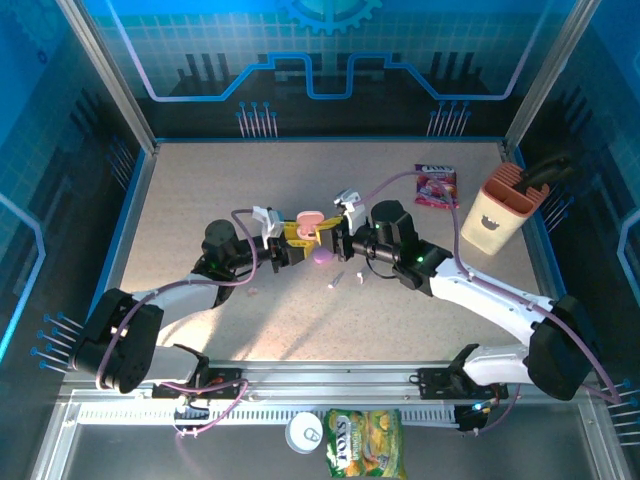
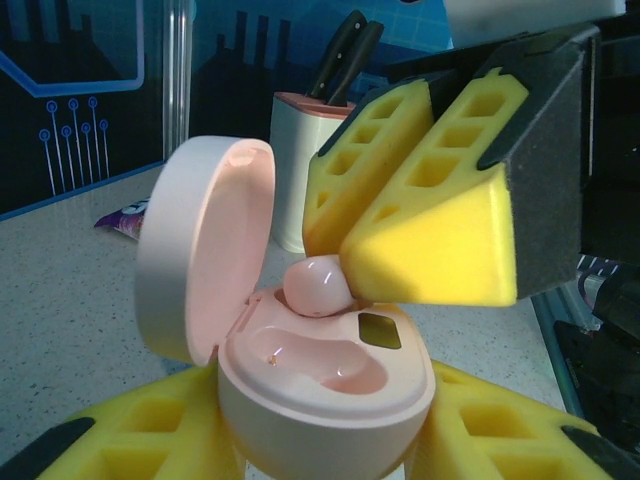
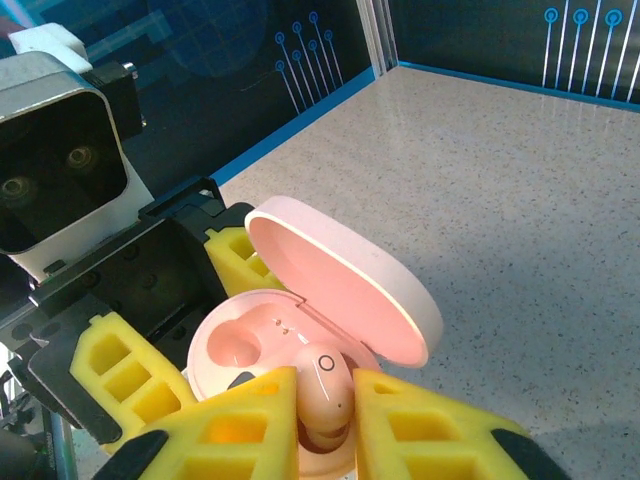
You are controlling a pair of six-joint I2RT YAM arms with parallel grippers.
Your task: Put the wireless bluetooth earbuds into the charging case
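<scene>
A pink charging case (image 1: pixel 310 220) with its lid (image 2: pixel 200 250) swung open is held above the table, my left gripper (image 1: pixel 291 243) shut on its body (image 2: pixel 330 400). A pink earbud (image 3: pixel 325 385) is pinched between the yellow fingertips of my right gripper (image 3: pixel 325 425). It rests in the case's far slot (image 2: pixel 318 283), still standing proud of it. The near slot (image 2: pixel 330 355) is empty. In the right wrist view the left gripper's fingers (image 3: pixel 120 370) flank the case (image 3: pixel 240 335). My right gripper (image 1: pixel 328 238) meets the case from the right.
A lilac object (image 1: pixel 322 257) and small white pieces (image 1: pixel 337 280) lie on the table below the grippers. A beige knife block (image 1: pixel 495 210) and a snack packet (image 1: pixel 437 185) stand at the back right. A green packet (image 1: pixel 363 442) and a white tin (image 1: pixel 303 432) sit by the near rail.
</scene>
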